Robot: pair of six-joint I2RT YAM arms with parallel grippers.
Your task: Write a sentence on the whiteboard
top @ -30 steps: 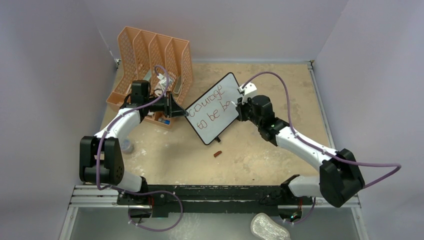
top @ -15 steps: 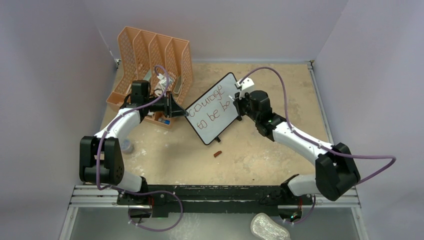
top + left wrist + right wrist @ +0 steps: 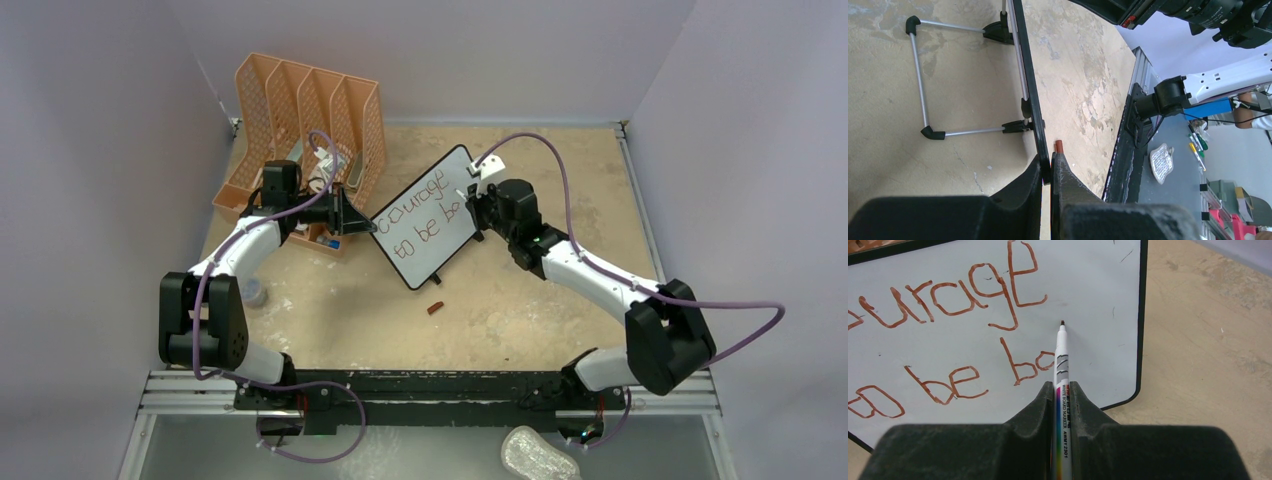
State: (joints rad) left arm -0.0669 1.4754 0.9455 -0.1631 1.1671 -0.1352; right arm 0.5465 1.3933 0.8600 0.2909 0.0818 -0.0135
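Marker tip sits just past the sentence's last letter.
The sentence (image 3: pixel 413 203) fills two lines on the whiteboard (image 3: pixel 1088 280), which stands mid-table. The marker (image 3: pixel 1062 365), pinched in the right gripper (image 3: pixel 1062 392), points lengthwise at the bare patch beside it. The left gripper (image 3: pixel 1046 172) clamps the board's edge.

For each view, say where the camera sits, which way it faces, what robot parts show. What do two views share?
Top external: overhead behind the bases, looking down; left arm, right arm, whiteboard.
Left wrist: facing along whiteboard's edge; left end effector pinching it.
Right wrist: facing the sentence; right end effector holding marker.
Shared: whiteboard.
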